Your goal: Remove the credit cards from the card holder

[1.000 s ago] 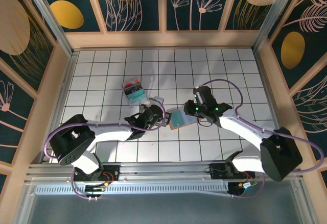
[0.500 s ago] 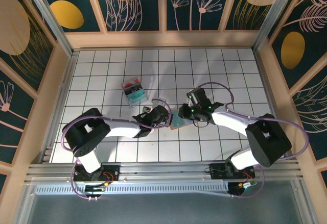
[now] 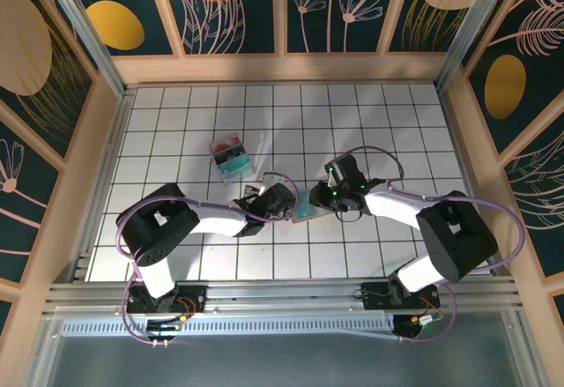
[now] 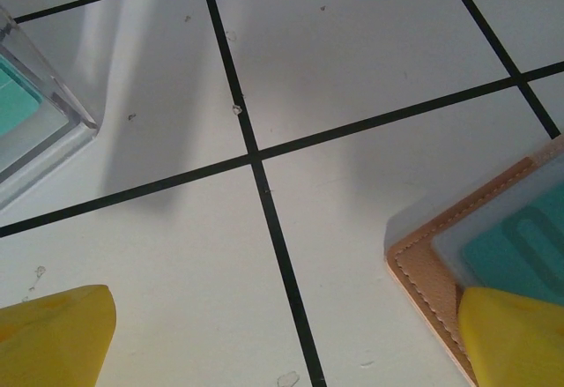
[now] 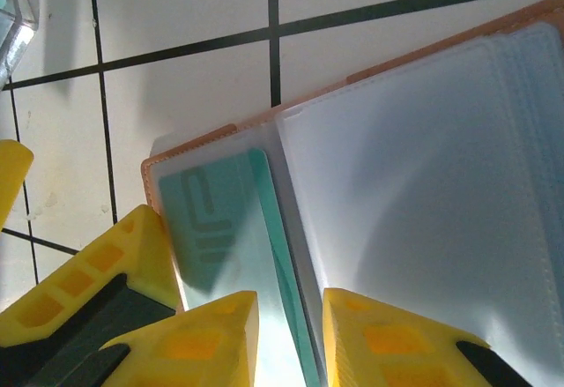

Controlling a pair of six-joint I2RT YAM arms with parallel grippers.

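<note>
The tan card holder lies open on the white gridded table, showing its grey-blue pockets; from above it is a small patch between the two grippers. A teal credit card sits in its left pocket. My right gripper hovers low over it, its jaws a narrow gap apart astride the card's long edge. My left gripper is open wide. Its right fingertip is over the holder's corner, its left one is over bare table. No red-orange card shows in the holder.
A clear plastic box with teal and red contents stands up and left of the holder; its corner is close to my left gripper. Wooden walls ring the table.
Both grippers have closed in on the card holder: the left one moved lower by its edge, the right one moved left and lower over it. The holder and the box stayed put.
</note>
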